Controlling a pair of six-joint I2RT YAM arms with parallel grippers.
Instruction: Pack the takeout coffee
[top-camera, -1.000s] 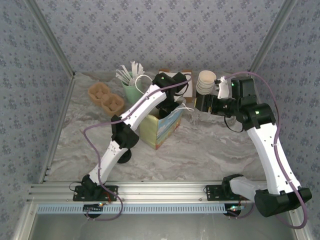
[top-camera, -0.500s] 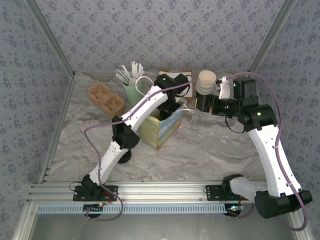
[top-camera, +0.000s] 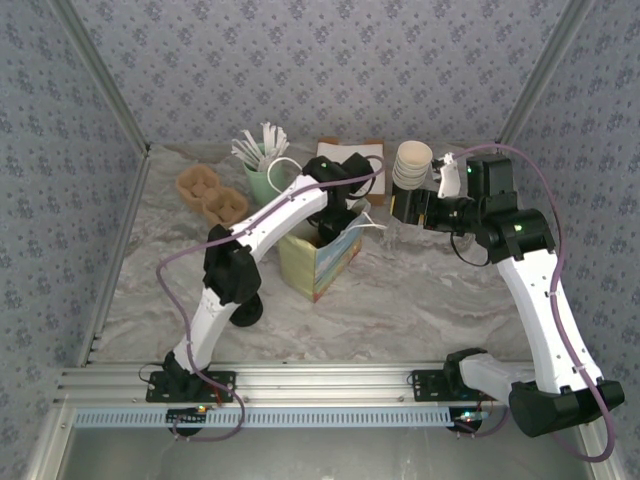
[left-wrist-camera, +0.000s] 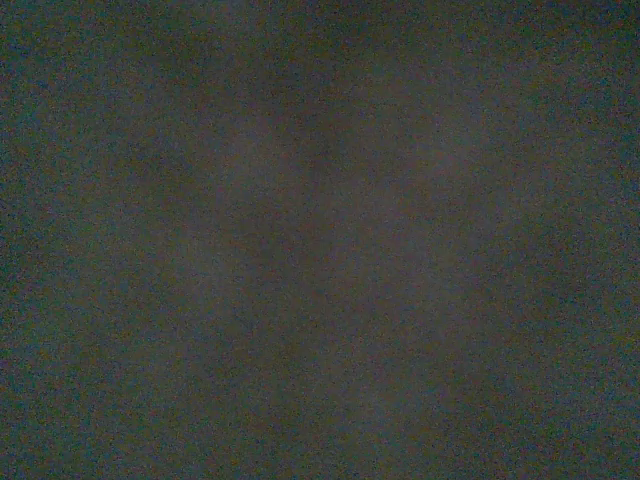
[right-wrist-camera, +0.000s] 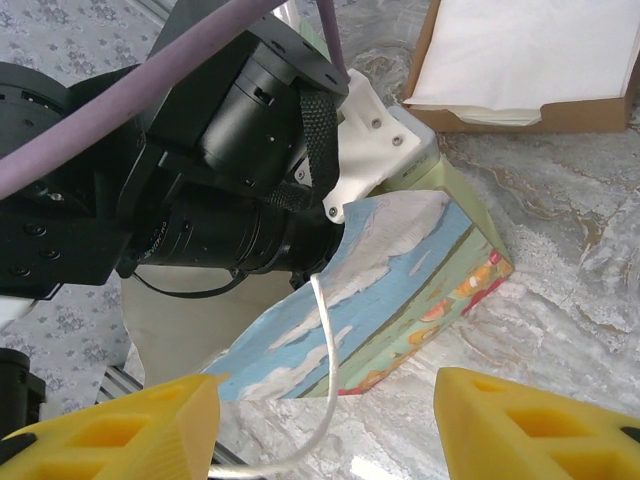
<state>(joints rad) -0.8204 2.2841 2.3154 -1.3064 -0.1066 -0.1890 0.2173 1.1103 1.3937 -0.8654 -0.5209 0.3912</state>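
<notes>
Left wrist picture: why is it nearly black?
Left wrist view: dark, grainy, nothing readable; top view, evenly lit, shows the left arm reaching down into the paper bag, which likely blocks the light; right wrist view: bright, bag's print sharp.

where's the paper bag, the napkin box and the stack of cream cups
paper bag (right-wrist-camera: 400, 270), right wrist view, painted side panel
napkin box (right-wrist-camera: 580, 115), right wrist view, cardboard front wall
stack of cream cups (top-camera: 408, 172), top view, side of the stack
</notes>
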